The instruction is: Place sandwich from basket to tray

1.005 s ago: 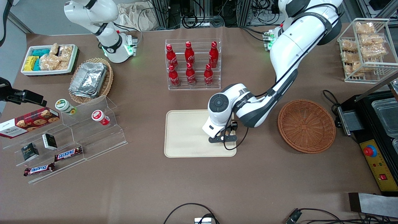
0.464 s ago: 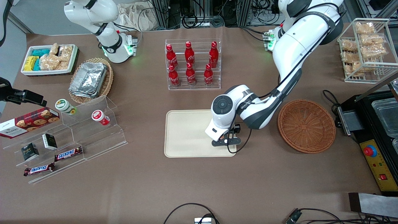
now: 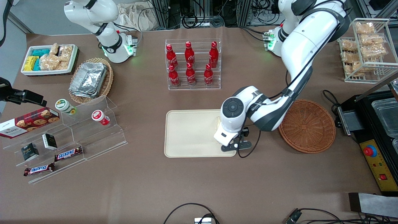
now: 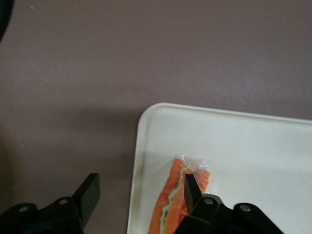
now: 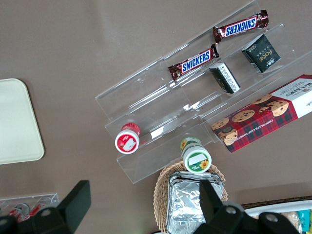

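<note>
The sandwich (image 4: 171,202) lies on the cream tray (image 4: 234,141), close to the rim, its orange and green cut edge showing. In the front view only a pale bit of the sandwich (image 3: 218,122) shows beside the wrist, on the tray (image 3: 186,133). My left gripper (image 4: 141,184) is open and holds nothing. It hovers over the tray's rim, one finger over the brown table and one over the sandwich. In the front view the gripper (image 3: 235,146) is at the tray corner nearest the camera, on the basket's side. The reddish-brown basket (image 3: 306,126) is empty.
A clear rack of red bottles (image 3: 192,63) stands farther from the camera than the tray. Clear display steps with snacks (image 3: 71,137), a foil-container basket (image 3: 90,80) and a white snack tray (image 3: 49,59) lie toward the parked arm's end. A wire rack (image 3: 367,46) and a black machine (image 3: 376,130) flank the basket.
My left gripper has moved sideways toward the basket, from over the basket-side end of the tray to its rim. The sandwich stays on the tray.
</note>
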### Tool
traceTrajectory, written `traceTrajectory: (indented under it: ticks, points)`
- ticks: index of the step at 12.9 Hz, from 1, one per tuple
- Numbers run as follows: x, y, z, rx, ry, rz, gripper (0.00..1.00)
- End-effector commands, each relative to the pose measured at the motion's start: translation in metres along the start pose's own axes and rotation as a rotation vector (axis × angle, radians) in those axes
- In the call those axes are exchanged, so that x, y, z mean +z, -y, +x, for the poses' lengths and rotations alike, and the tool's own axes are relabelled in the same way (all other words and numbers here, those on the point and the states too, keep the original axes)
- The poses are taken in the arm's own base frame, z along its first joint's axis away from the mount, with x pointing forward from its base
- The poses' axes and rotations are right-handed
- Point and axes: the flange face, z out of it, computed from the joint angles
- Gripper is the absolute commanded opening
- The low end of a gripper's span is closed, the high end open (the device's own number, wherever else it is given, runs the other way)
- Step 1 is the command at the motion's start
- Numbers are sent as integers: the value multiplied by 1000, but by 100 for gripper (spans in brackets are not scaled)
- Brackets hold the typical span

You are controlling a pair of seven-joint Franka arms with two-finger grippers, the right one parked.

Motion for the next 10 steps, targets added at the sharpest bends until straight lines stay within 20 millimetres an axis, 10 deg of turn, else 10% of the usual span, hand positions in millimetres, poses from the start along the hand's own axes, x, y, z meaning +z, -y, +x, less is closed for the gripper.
traceTrajectory:
  ticks: [1, 10]
  points:
    - [-43, 19, 11, -53, 0, 24, 78]
    - [-110, 125, 73, -230, -3, 66, 83]
